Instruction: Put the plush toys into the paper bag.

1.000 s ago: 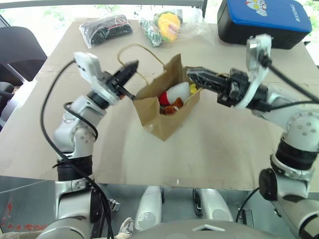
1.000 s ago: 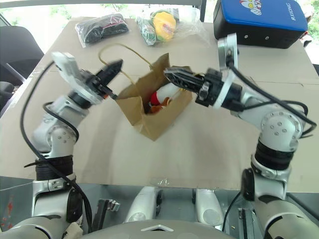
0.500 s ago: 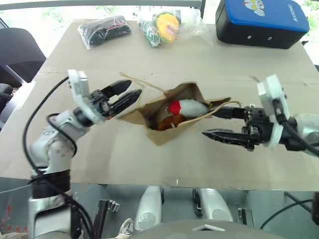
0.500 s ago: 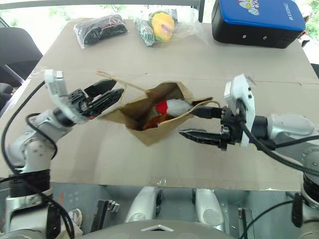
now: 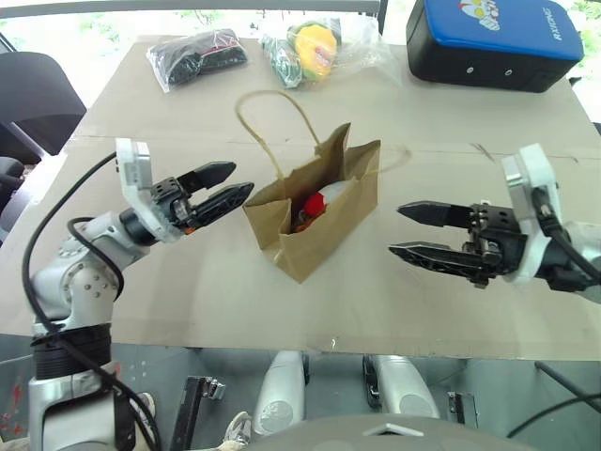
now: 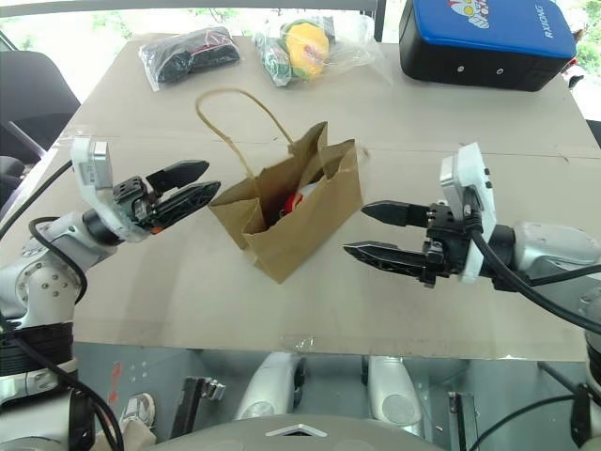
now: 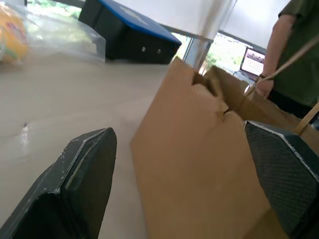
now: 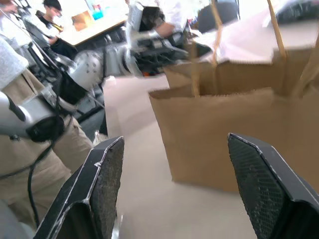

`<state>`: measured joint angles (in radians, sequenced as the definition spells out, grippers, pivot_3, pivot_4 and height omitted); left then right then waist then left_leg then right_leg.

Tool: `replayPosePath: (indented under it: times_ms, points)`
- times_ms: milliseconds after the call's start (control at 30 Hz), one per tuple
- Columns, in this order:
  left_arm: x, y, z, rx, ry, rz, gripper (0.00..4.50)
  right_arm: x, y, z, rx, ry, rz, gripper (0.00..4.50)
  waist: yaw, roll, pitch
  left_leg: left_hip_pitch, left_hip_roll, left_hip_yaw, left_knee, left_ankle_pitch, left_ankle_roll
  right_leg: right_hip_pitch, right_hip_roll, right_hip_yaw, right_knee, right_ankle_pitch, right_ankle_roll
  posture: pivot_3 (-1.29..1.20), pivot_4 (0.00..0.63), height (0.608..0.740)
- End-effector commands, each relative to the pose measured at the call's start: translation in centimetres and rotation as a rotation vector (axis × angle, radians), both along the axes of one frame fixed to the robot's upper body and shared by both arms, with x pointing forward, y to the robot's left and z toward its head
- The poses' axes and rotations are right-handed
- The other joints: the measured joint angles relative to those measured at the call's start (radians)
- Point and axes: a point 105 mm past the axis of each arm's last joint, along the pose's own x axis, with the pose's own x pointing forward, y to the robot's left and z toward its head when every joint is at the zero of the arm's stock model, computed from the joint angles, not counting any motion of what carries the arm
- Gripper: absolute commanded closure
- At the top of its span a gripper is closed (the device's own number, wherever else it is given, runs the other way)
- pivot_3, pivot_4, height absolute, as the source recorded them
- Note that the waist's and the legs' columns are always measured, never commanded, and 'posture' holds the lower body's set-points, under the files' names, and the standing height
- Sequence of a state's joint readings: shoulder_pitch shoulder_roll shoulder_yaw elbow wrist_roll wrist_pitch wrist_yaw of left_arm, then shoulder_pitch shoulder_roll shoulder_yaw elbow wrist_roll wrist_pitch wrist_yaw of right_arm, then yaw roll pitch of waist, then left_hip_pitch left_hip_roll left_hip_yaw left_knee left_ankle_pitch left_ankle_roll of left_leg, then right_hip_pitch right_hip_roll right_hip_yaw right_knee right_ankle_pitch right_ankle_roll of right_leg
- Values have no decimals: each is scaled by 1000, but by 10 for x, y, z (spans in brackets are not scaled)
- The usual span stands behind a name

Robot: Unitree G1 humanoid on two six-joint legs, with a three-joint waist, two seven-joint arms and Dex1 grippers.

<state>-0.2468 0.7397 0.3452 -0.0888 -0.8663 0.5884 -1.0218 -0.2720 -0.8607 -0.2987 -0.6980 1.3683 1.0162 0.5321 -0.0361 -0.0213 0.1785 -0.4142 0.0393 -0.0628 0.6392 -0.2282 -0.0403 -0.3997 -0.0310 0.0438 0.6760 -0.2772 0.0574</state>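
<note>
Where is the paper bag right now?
The paper bag stands upright mid-table between the open left gripper and open right gripper, touching neither, with the plush toys visible inside.

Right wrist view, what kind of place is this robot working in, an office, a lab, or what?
Probably a shared lab or office workspace. Behind the paper bag, a seated person works at a desk with other people nearby, and the left wrist view shows an open laptop by a window.
</note>
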Motion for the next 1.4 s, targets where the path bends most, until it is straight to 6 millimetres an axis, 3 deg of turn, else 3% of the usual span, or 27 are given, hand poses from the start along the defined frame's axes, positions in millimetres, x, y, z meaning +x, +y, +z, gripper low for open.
replayPosePath:
  times_ms: [33, 133, 300, 333, 600, 833, 967, 1167, 1300, 1400]
  points:
    - [-15, 1, 3, 31, 4, -63, 77, -3, 0, -9, -72, -49, -16, 1358, -1, 0, 0, 0, 0, 0, 0, 0, 0, 0, 0, 0, 0, 0, 0, 0, 150, 740]
    - [-29, 3, -8, 91, 37, -116, 0, 3, 15, -34, -96, -44, 5, 2187, -5, -1, 0, 0, 0, 0, 0, 0, 0, 0, 0, 0, 0, 0, 0, 0, 150, 740]
    - [-38, -8, -18, 142, 4, -139, 0, 23, 53, -67, -90, -101, 72, 4372, -3, 0, 0, 1, 1, 1, -1, 0, 0, 0, 1, 1, 0, 0, 0, 0, 150, 740]
    - [-39, -11, -21, 147, 1, -139, 0, 30, 61, -69, -78, -125, 78, 4449, -2, 0, 0, 0, 1, 1, 0, 0, 0, 0, 1, 1, 0, 0, 0, 0, 150, 740]
    - [-39, -40, -27, 193, -93, -60, 0, 55, 103, -81, -13, -168, 130, 4449, 0, -1, -1, 0, 1, 0, 0, 0, 0, 0, 0, 0, 0, 0, 0, 0, 150, 740]
    - [-32, -58, -30, 196, -147, 99, 0, 60, 114, -87, 17, -155, 141, 4449, 0, -1, -1, 1, 1, 0, 0, 0, 0, 0, 0, 0, 2, 0, 0, 0, 150, 740]
    - [-24, -65, -38, 223, -170, 197, 0, 59, 111, -92, 20, -143, 141, 4449, 0, -1, -1, 1, 0, 0, 0, 0, 0, 0, 0, 1, 2, 0, 0, 0, 150, 740]
    - [-7, -75, -46, 198, -185, 287, 0, 52, 86, -94, -12, -146, 99, 4449, 10, -1, -1, 1, 0, 0, 2, 0, 0, 0, 0, 0, 2, 0, 0, 0, 150, 740]
    - [-10, -78, -46, 146, -186, 246, 1256, 56, 63, -85, -36, -247, -33, 4500, 8, -1, -1, 1, 0, 0, 2, 0, 0, 0, 0, 0, 2, 0, 0, 0, 150, 740]
    - [-6, -68, -44, 137, -194, 235, 2757, 53, 43, -77, 9, -280, -105, 4500, 7, -1, -1, 1, 0, 0, 2, 0, 0, 0, 0, 0, 3, 0, 0, 0, 150, 740]
